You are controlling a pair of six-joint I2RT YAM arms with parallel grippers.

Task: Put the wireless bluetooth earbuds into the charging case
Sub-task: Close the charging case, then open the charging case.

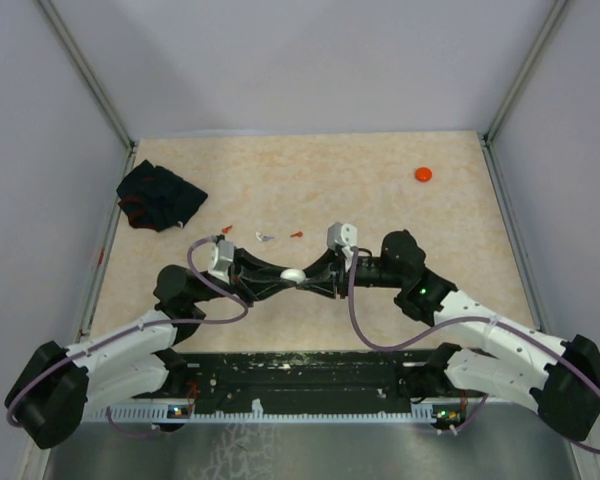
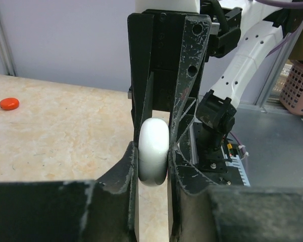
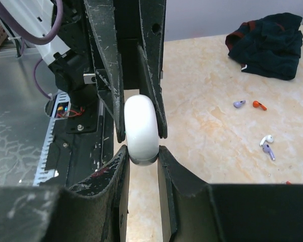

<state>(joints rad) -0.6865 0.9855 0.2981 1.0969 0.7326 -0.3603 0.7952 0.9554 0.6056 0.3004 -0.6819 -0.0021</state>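
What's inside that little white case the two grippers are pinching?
Its inside is hidden: the white case looks closed, clamped between the left gripper and right gripper. Several earbuds lie loose on the table.

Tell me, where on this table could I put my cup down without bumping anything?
Widest bare patch: the far strip between the black cloth and the orange disc. Also bare: the right side, nearer than the disc, beside the right arm. Crowded: the middle, where scattered earbuds lie just beyond the white case clamped by the left fingers and right fingers.
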